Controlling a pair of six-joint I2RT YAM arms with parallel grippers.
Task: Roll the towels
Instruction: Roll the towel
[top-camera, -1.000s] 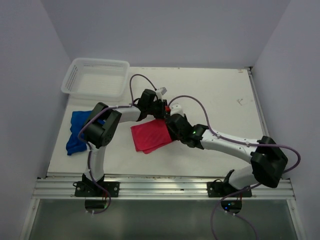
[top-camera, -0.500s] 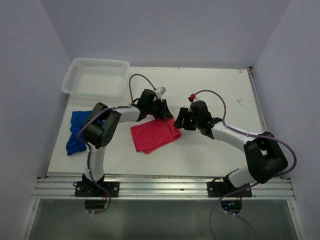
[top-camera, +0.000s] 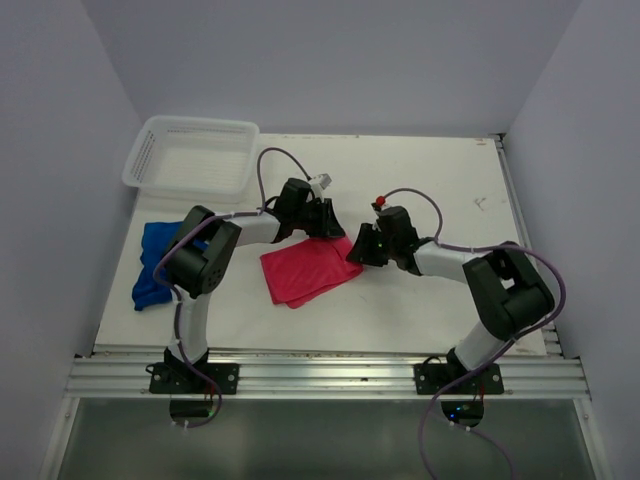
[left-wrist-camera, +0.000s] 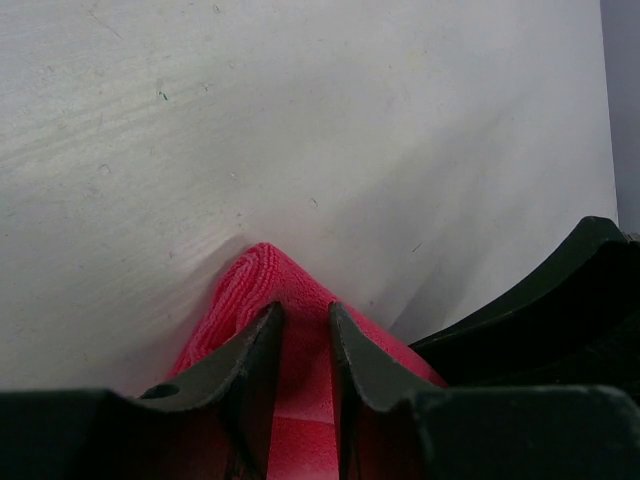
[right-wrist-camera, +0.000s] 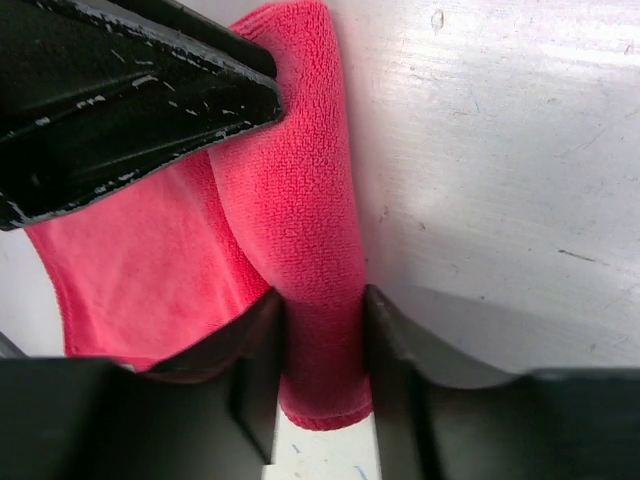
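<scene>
A red towel (top-camera: 305, 270) lies folded on the white table, its far right edge turned over into a thick fold. My left gripper (top-camera: 331, 226) is shut on the towel's far corner (left-wrist-camera: 262, 275). My right gripper (top-camera: 358, 250) is shut on the folded right edge (right-wrist-camera: 315, 300), with the left gripper's dark body just beyond it. A blue towel (top-camera: 155, 262) lies crumpled at the table's left edge, away from both grippers.
A white plastic basket (top-camera: 192, 155) stands at the back left of the table (top-camera: 440, 180). Walls close in on the left, back and right. A metal rail (top-camera: 320, 375) runs along the near edge.
My right arm has come down at the red towel's right side and closed on the folded right edge. My left gripper has stayed at the far corner.
</scene>
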